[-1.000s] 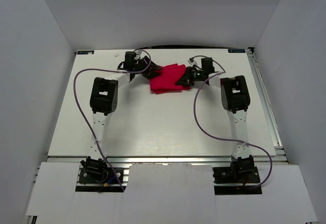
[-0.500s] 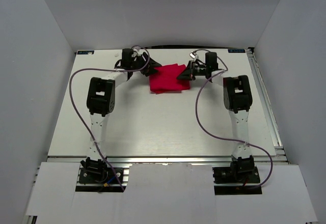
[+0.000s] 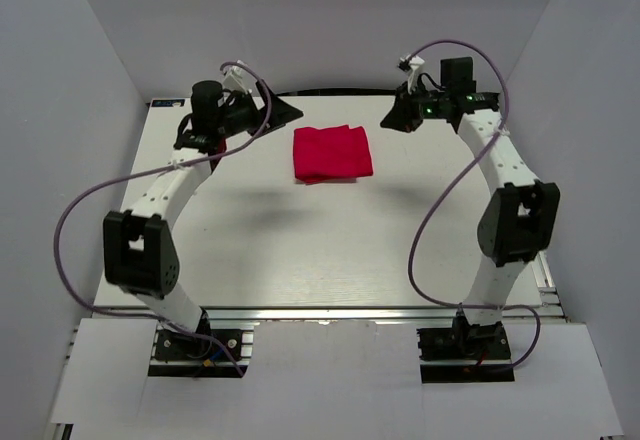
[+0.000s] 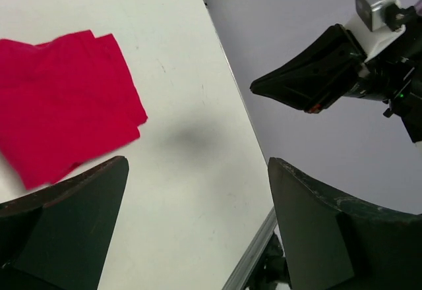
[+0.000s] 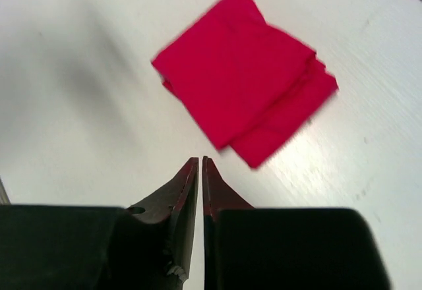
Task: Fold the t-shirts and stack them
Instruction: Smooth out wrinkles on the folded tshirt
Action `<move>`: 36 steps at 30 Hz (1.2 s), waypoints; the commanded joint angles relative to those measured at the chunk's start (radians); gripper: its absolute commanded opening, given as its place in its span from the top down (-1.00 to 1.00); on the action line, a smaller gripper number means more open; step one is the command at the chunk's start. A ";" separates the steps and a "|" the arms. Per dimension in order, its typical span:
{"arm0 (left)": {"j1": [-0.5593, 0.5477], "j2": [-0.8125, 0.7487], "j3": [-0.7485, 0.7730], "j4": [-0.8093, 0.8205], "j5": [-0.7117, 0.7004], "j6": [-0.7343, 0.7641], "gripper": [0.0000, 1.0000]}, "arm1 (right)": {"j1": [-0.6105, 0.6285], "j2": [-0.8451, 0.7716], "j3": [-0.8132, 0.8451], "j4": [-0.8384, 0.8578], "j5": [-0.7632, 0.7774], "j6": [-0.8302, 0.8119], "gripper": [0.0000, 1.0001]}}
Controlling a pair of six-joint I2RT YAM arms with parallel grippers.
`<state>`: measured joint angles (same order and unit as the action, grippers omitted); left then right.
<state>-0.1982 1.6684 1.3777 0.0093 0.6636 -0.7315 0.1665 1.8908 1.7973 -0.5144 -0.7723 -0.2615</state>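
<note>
Left fingers: spread wide, empty, lifted clear since a moment ago. Right fingers: closed together, empty, likewise withdrawn. T-shirt: red, folded into a flat square, released at far centre of bench, well apart from both; fold judged complete.

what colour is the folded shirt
The shirt is plain bright red, clearest in the right wrist view.
</note>
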 commanded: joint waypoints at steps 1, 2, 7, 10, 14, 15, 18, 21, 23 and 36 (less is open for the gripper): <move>0.000 -0.148 -0.115 -0.028 -0.009 0.076 -0.96 | -0.001 -0.105 -0.105 -0.118 0.159 -0.156 0.73; 0.000 -0.176 -0.136 -0.029 -0.006 0.076 -0.96 | -0.002 -0.160 -0.136 -0.118 0.174 -0.159 0.70; -0.012 -0.333 -0.242 -0.057 0.008 0.098 -0.96 | -0.002 -0.292 -0.206 -0.121 0.223 -0.150 0.21; -0.026 -0.406 -0.287 -0.084 0.008 0.121 -0.97 | -0.004 -0.367 -0.269 -0.124 0.234 -0.163 -0.79; -0.049 -0.484 -0.351 -0.086 0.008 0.115 -0.96 | -0.007 -0.458 -0.318 -0.151 0.254 -0.189 -0.79; -0.056 -0.495 -0.362 -0.086 0.007 0.115 -0.96 | -0.008 -0.475 -0.329 -0.151 0.266 -0.191 -0.79; -0.066 -0.536 -0.390 -0.088 0.001 0.104 -0.96 | -0.010 -0.533 -0.372 -0.144 0.284 -0.196 -0.79; -0.073 -0.558 -0.401 -0.089 -0.001 0.098 -0.96 | -0.012 -0.564 -0.398 -0.151 0.283 -0.193 -0.79; -0.075 -0.564 -0.402 -0.094 -0.005 0.095 -0.96 | -0.013 -0.572 -0.412 -0.157 0.288 -0.170 -0.79; -0.075 -0.595 -0.391 -0.131 -0.025 0.107 -0.96 | -0.028 -0.618 -0.472 -0.121 0.340 -0.078 -0.79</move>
<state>-0.2687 1.1088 0.9878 -0.1085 0.6510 -0.6357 0.1440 1.3075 1.3350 -0.6624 -0.4496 -0.3725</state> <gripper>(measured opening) 0.982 0.895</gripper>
